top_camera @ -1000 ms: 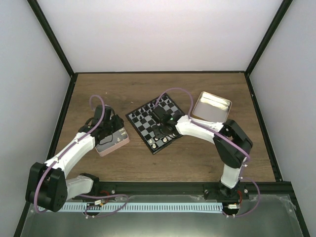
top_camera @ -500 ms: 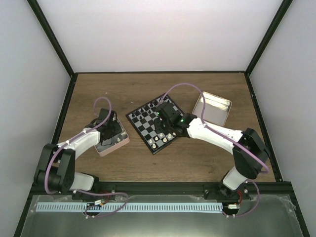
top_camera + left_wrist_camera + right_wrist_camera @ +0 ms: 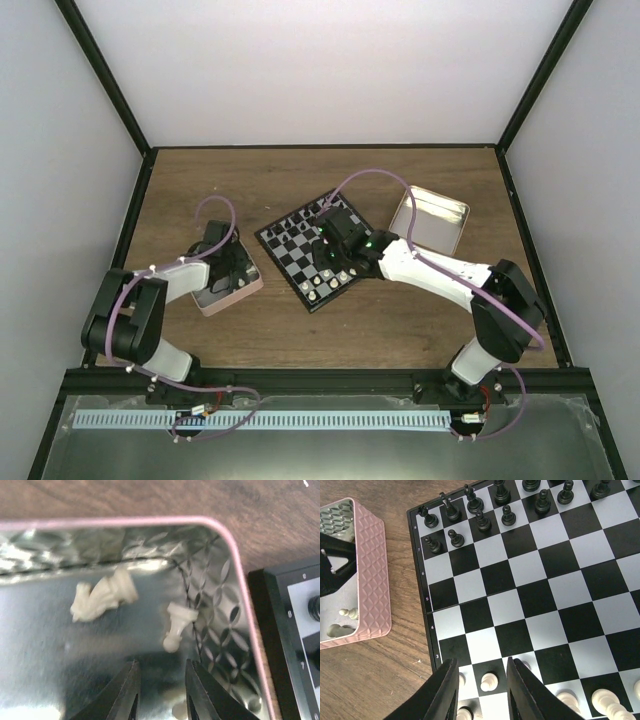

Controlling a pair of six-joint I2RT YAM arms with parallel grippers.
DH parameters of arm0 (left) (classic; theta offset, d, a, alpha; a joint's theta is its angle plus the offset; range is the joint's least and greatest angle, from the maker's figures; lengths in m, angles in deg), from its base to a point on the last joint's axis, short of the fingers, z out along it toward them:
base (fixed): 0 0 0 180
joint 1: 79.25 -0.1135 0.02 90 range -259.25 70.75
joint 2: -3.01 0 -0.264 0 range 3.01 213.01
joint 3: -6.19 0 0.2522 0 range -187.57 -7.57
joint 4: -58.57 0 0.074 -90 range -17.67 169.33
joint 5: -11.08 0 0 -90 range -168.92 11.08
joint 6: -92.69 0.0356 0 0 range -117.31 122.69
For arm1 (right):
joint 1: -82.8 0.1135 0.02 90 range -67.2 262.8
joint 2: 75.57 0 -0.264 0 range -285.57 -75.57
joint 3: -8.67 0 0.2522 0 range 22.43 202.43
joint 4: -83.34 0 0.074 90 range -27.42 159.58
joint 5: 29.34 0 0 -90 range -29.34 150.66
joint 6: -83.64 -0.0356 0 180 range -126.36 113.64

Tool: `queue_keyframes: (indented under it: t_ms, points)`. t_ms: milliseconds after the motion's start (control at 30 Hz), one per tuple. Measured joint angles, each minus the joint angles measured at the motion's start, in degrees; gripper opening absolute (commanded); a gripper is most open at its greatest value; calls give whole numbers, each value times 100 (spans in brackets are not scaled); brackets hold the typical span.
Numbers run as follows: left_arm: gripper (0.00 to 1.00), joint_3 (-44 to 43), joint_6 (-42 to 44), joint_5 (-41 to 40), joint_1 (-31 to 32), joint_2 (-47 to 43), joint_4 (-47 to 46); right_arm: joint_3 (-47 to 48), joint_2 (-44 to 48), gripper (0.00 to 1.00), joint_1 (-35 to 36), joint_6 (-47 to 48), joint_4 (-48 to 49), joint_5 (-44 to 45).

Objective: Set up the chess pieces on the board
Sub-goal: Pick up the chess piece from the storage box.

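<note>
The right claw (image 3: 482,667) hovers over the near edge of the board (image 3: 545,605) with its jaws parted, grasping nothing. A cream pawn (image 3: 489,681) stands upright on a dark square in the gap between them, with board showing on either side of it. More cream chess pieces (image 3: 607,700) stand along the same near rows, and the black pieces (image 3: 500,502) fill the far rows. The left claw (image 3: 162,672) hangs inside the pink tin (image 3: 235,555), which sits on the tabletop (image 3: 300,180) just beside the board. Its jaws stand a little apart with nothing between the tips. A toppled pawn (image 3: 177,625) lies just beyond the tips, nearer the finger on the board's side, and a knight-shaped piece (image 3: 102,596) lies on its side farther off toward the other side.
</note>
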Motion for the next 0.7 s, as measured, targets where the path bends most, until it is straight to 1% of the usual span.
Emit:
queue_keyframes:
  t_ms: [167,333,533,700]
  points:
    - [26,-302,459,-162,-20,369,-83,-90,7,28,0,-11,0,-2]
    - [19,-529,813,-221,-39,640,-144,-111,9,27,0,-11,4,-4]
    - [6,-658,973,-264,-81,820,-232,-111,9,27,0,-11,2,-4]
    - [4,-662,968,-306,-81,815,-254,-111,11,27,0,-15,4,-4]
